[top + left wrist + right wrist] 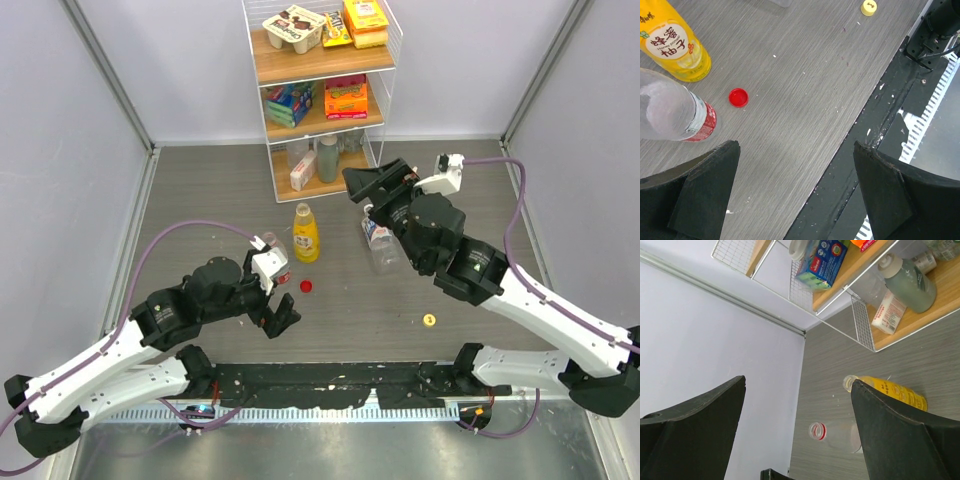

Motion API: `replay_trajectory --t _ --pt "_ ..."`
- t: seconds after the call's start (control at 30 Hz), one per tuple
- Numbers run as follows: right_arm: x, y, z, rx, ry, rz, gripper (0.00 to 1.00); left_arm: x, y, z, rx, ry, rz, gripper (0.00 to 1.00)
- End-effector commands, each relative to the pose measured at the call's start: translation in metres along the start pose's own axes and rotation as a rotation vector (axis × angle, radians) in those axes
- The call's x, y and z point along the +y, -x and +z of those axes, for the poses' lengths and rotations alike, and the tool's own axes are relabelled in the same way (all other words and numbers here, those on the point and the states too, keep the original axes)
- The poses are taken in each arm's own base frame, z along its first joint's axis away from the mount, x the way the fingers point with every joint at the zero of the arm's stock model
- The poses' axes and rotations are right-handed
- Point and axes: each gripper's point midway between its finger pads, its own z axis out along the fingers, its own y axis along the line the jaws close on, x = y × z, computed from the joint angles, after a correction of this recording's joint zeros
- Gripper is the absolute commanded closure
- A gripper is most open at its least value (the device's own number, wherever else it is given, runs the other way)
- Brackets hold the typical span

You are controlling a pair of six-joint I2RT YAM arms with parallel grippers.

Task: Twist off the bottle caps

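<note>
The yellow-orange juice bottle (306, 233) stands uncapped; it also shows in the left wrist view (675, 45) and the right wrist view (892, 391). The clear red-label bottle (274, 248) stands uncapped beside it, and shows too in the left wrist view (675, 112) and the right wrist view (832, 434). The red cap (306, 285) (738, 97) lies on the table. The yellow cap (429, 320) (869, 7) lies near the front edge. The blue-white label bottle (377, 242) is partly under my right arm; its top and the white cap show just past the right gripper. My left gripper (284, 313) (795, 190) is open and empty. My right gripper (383, 180) (797, 430) is open and empty, raised.
A white wire rack (320, 95) with wooden shelves of boxes and bottles stands at the back, also in the right wrist view (860, 315). Grey walls close the left, right and back. The table's black front edge (875, 125) lies below the left gripper.
</note>
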Motion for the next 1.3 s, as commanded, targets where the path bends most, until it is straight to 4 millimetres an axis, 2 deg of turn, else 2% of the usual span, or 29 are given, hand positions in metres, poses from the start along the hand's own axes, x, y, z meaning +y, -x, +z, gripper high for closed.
replay_trajectory --t 0.0,0.13,0.2,0.27,0.33,0.4,0.6,0.7,0.8,0.9,0.93,0.97,1.0,1.13,1.23,1.27 --pt "0.013 0.023 0.001 -0.072 -0.024 0.028 0.10 -0.005 0.006 0.000 -0.026 -0.030 0.011 0.00" --pt "0.002 0.054 -0.012 -0.179 -0.059 0.047 0.09 -0.006 0.005 0.002 -0.016 -0.032 0.011 0.00" --pt "0.000 0.074 -0.026 -0.233 -0.059 0.061 0.10 -0.006 0.004 0.002 -0.013 -0.032 0.010 0.00" --pt "0.001 0.087 -0.036 -0.254 -0.042 0.066 0.10 -0.005 0.005 0.001 -0.017 -0.029 0.011 0.00" --pt "0.004 0.091 -0.042 -0.249 -0.013 0.070 0.10 -0.005 0.006 0.001 -0.021 -0.028 0.013 0.00" --pt "0.008 0.088 -0.046 -0.226 0.020 0.075 0.09 -0.005 0.005 0.001 -0.018 -0.028 0.012 0.00" --pt "0.028 0.063 -0.048 -0.105 0.162 0.032 0.10 -0.004 0.004 0.003 -0.008 -0.021 0.011 0.00" --pt "0.032 0.052 -0.046 -0.079 0.208 -0.073 0.10 -0.004 0.003 0.003 -0.007 -0.022 0.011 0.00" --pt "0.027 0.048 -0.041 -0.083 0.198 -0.200 0.10 -0.003 0.003 0.003 -0.007 -0.019 0.010 0.00" --pt "0.009 0.053 -0.032 -0.123 0.113 -0.350 0.09 -0.002 0.003 0.003 -0.006 -0.011 0.010 0.00" --pt "0.010 0.057 -0.032 -0.131 0.101 -0.387 0.10 0.000 0.003 0.002 -0.007 -0.001 0.008 0.00" --pt "0.003 0.050 -0.027 -0.108 0.082 -0.495 0.10 0.000 0.003 0.003 -0.006 0.003 0.008 0.00" --pt "0.005 0.050 -0.026 -0.102 0.080 -0.534 0.11 0.000 0.003 0.003 -0.006 0.001 0.008 0.00" --pt "-0.024 0.047 -0.012 -0.074 -0.061 -0.700 0.12 -0.001 0.003 0.003 -0.004 -0.005 0.005 0.00" --pt "-0.047 0.037 0.008 -0.010 -0.154 -0.777 0.12 -0.002 0.004 0.002 -0.005 -0.011 0.003 0.00" --pt "-0.061 0.035 0.017 0.027 -0.192 -0.790 0.12 -0.003 0.005 0.001 -0.009 -0.013 0.004 0.00"
